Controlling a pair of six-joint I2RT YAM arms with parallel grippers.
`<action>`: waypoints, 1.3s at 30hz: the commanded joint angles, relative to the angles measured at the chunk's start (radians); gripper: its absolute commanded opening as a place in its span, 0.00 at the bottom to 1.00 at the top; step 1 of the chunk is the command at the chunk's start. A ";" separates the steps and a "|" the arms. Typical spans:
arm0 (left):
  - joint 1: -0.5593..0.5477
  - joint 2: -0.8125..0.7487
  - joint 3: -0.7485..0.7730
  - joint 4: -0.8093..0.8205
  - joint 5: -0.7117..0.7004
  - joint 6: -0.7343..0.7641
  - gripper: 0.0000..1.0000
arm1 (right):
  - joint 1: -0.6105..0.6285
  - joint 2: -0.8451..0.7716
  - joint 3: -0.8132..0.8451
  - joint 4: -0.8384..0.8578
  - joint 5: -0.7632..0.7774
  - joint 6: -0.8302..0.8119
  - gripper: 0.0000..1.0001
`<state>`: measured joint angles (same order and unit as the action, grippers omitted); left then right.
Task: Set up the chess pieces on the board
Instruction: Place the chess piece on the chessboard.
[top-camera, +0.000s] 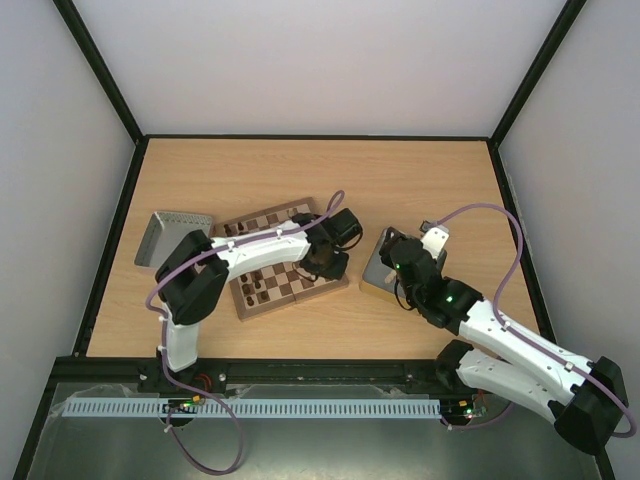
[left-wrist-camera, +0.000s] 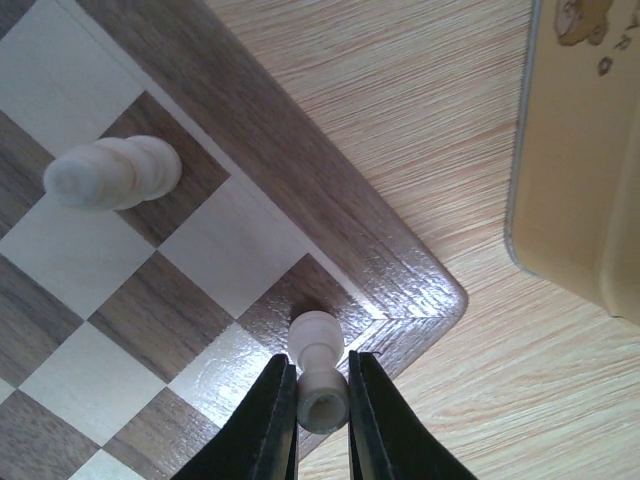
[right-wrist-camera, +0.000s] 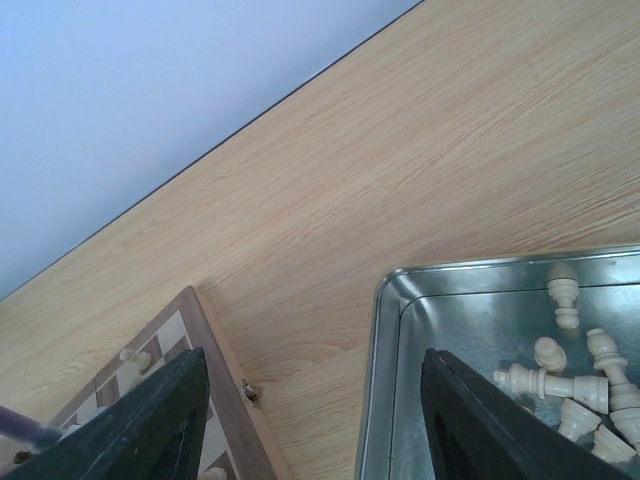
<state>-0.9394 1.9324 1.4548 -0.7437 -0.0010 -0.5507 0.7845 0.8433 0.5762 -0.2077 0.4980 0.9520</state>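
Observation:
My left gripper is shut on a pale cream pawn that stands upright between the fingers, over the corner square of the board. Another cream piece stands on a dark square two squares away. From above, the left gripper is at the board's right edge, and some dark pieces stand near its front. My right gripper is open and holds nothing, hanging between the board's edge and a metal tin with several cream pieces in it.
A grey tin lies flat left of the board. The tin with cream pieces lies right of the board, under the right gripper. Its yellowish side shows close to the board's corner. Black frame rails edge the table.

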 joint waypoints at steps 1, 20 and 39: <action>-0.006 0.022 0.036 -0.008 -0.011 -0.012 0.14 | -0.006 -0.010 -0.013 -0.023 0.054 0.021 0.57; -0.006 0.043 0.056 -0.043 -0.015 -0.008 0.31 | -0.007 -0.015 -0.017 -0.022 0.047 0.022 0.57; 0.098 -0.315 -0.120 0.223 -0.092 -0.006 0.50 | -0.117 0.075 0.129 -0.141 -0.085 -0.102 0.56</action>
<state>-0.9062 1.7767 1.4326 -0.6460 -0.0277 -0.5617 0.7475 0.8795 0.6304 -0.2832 0.4690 0.9195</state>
